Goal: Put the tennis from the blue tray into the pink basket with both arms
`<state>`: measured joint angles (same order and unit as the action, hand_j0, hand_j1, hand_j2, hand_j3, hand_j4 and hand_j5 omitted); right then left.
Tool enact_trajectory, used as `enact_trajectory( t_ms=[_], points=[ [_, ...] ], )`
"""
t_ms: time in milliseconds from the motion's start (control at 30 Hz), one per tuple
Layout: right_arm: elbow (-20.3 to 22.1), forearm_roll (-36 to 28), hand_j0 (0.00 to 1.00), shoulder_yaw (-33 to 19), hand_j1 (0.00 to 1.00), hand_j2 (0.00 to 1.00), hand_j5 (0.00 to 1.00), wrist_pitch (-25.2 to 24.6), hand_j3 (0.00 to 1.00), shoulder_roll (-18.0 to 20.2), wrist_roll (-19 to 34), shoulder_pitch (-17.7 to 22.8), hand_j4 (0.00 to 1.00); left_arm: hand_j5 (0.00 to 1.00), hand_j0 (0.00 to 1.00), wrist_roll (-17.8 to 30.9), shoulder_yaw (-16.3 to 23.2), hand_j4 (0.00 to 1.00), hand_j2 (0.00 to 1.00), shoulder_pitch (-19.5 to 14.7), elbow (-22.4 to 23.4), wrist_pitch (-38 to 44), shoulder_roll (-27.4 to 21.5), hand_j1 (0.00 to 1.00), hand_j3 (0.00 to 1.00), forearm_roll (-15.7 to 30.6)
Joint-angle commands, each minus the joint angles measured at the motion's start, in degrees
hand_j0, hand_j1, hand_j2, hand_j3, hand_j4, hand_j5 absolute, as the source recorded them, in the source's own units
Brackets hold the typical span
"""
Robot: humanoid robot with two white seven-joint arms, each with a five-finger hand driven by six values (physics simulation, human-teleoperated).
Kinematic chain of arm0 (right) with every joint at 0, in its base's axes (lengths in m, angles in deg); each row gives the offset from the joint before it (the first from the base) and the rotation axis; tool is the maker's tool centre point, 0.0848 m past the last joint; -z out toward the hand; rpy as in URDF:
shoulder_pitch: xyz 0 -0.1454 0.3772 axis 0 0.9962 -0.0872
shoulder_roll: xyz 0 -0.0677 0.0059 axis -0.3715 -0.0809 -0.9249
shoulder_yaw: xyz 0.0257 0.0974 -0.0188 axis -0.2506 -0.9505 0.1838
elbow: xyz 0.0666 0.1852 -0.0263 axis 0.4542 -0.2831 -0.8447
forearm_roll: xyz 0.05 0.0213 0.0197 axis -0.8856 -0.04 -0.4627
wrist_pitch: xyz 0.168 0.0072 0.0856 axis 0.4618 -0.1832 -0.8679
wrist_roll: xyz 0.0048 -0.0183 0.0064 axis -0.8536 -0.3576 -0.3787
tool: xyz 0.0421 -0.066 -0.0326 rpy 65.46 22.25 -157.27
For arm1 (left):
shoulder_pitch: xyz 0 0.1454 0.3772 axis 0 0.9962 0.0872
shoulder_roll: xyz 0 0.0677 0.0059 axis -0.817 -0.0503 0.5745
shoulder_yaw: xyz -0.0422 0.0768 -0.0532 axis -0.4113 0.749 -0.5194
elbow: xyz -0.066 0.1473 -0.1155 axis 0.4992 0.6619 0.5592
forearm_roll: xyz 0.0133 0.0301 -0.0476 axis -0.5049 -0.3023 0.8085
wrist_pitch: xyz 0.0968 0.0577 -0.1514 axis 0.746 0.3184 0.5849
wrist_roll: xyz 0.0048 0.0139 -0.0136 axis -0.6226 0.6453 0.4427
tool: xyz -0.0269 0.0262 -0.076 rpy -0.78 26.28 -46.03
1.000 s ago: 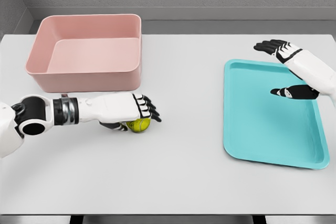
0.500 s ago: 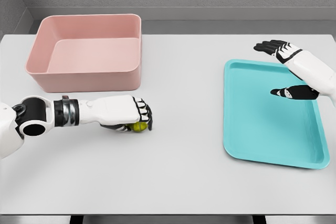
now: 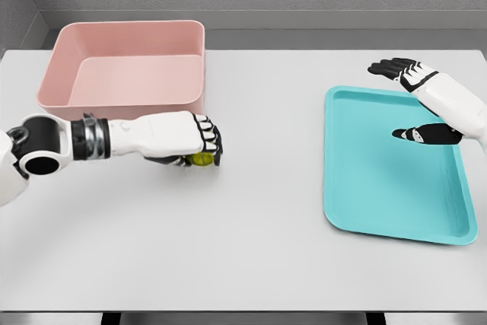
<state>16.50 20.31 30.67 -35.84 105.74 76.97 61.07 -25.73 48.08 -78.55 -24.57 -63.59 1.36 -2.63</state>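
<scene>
1. The white desk [image 3: 251, 249] is filling most of the head view, and its near part is carrying nothing that shows.
2. The left arm is coming in from the picture's left edge, with its black-and-white joints lying level above the desk.
3. The left hand [image 3: 190, 142] is curling its fingers [image 3: 211, 141] down around the tennis ball [image 3: 202, 159], so the hand is holding the ball from above.
4. Only a small yellow-green patch of the ball is showing under the palm and between the dark fingertips; no brand or writing can be read on it.
5. Whether the ball is touching the desk or hanging just clear of it cannot be told.
6. The ball is sitting just in front of the near right corner of the pink basket [image 3: 122, 116], outside it and well apart from the tray.
7. The blue tray [image 3: 380, 188] is lying flat on the right side of the desk, tilted slightly in the view, with nothing resting in it.
8. The right hand [image 3: 415, 104] is hovering over the tray's far right part, fingers spread wide and pointing left, holding nothing.
9. The pink basket is standing at the far left of the desk, open at the top, with bare walls and no label.
</scene>
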Motion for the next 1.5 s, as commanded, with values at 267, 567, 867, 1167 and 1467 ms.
enact_trajectory(
  t_ms=[267, 567, 867, 1167, 1467],
  points=[
    [0.0, -0.4, 1.00, 0.0, 1.00, 1.00, 1.00, -0.2, 1.00, 0.1, 0.0, 0.0, 1.00, 0.56, 0.56, 0.0, -0.1, 0.56, 0.56, -3.3, 0.3, 0.1, -0.8, 0.56, 0.56, 2.9],
    [0.1, -0.4, 1.00, 0.0, 1.00, 1.00, 1.00, -0.2, 1.00, 0.1, 0.0, 0.0, 1.00, 0.56, 0.56, 0.0, -0.4, 0.56, 0.56, -5.4, 0.8, 0.1, -1.0, 0.56, 0.56, 3.6],
    [0.1, -0.4, 1.00, 0.0, 1.00, 1.00, 1.00, -0.2, 1.00, 0.1, 0.0, 0.0, 1.00, 0.56, 0.56, 0.0, -0.5, 0.56, 0.56, -7.6, 4.6, 0.1, -1.2, 0.56, 0.56, 4.3],
    [0.1, -0.4, 1.00, 0.0, 1.00, 1.00, 1.00, -0.2, 1.00, 0.1, 0.0, 0.0, 1.00, 0.57, 0.57, 0.0, -2.0, 0.57, 0.57, -10.9, 11.6, 0.1, -1.2, 0.57, 0.57, 5.5],
    [0.1, -0.4, 1.00, 0.0, 1.00, 1.00, 1.00, -0.2, 1.00, 0.1, 0.0, 0.3, 1.00, 1.00, 1.00, -0.2, -5.7, 1.00, 1.00, -11.2, 19.1, 0.1, -1.4, 1.00, 1.00, 7.8]
  ],
)
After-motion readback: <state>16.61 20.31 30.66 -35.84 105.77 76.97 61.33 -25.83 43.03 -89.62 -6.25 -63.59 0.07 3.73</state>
